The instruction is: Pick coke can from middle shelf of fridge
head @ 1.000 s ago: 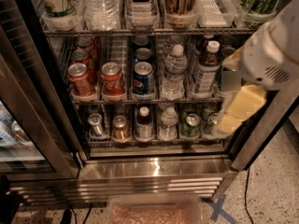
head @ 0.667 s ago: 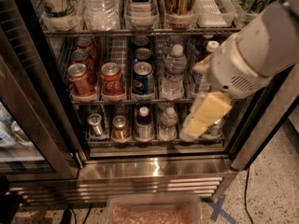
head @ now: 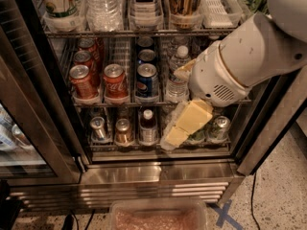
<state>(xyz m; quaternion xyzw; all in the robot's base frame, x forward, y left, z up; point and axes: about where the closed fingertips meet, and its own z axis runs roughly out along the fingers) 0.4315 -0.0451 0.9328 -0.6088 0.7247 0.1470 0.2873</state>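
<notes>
The fridge (head: 158, 174) stands open, with a dark frame and a steel slatted base. On the middle shelf (head: 96, 103), a chrome wire rack, the bright red coke can (head: 115, 82) stands at the front of the second lane. Darker red-brown cans (head: 82, 80) are to its left and blue Pepsi cans (head: 147, 79) to its right. My gripper (head: 181, 127), cream-yellow on a white arm (head: 249, 56), hangs in front of the lower rack, below and to the right of the coke can and apart from it. The arm hides the right end of the middle shelf.
Water bottles (head: 177, 75) stand right of the Pepsi cans. The top rack holds tall bottles (head: 101, 6). The lower rack holds cans and a small bottle (head: 147, 126). The glass door (head: 19, 128) is at the left. A plastic bin (head: 158, 217) and blue floor tape (head: 224, 215) lie below.
The arm has swung left across the fridge opening. The gripper has moved from the right edge leftward and down, to in front of the lower rack.
</notes>
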